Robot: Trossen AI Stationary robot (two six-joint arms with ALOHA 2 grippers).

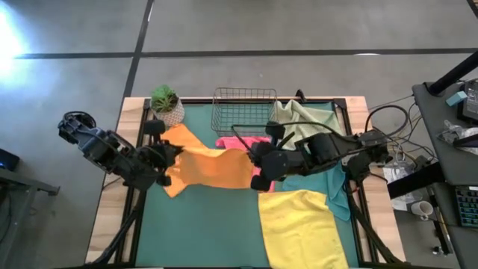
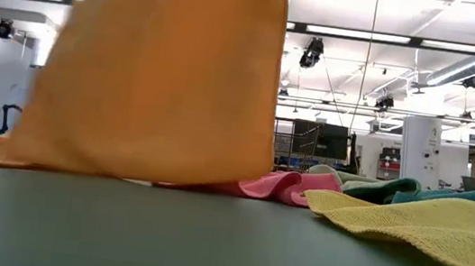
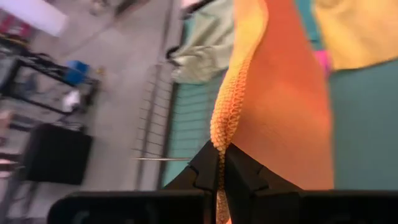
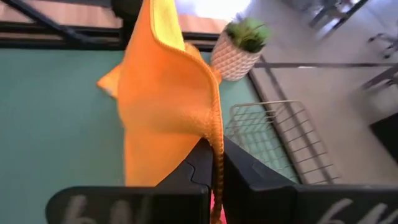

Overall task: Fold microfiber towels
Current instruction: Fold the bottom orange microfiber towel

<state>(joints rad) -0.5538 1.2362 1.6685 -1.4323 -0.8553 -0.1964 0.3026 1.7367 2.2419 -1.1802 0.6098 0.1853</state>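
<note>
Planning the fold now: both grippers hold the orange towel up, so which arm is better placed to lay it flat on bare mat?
Probably the left gripper: bare green mat lies beside it, while the right gripper, also pinching the orange towel, hangs near the yellow towel.

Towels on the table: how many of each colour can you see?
Orange towels: 2, one pinched by the left gripper and the right gripper
Pink towel: 1
Yellow towel: 1
Teal towel: 1
Pale sage green towel: 1
Total: 6
</note>
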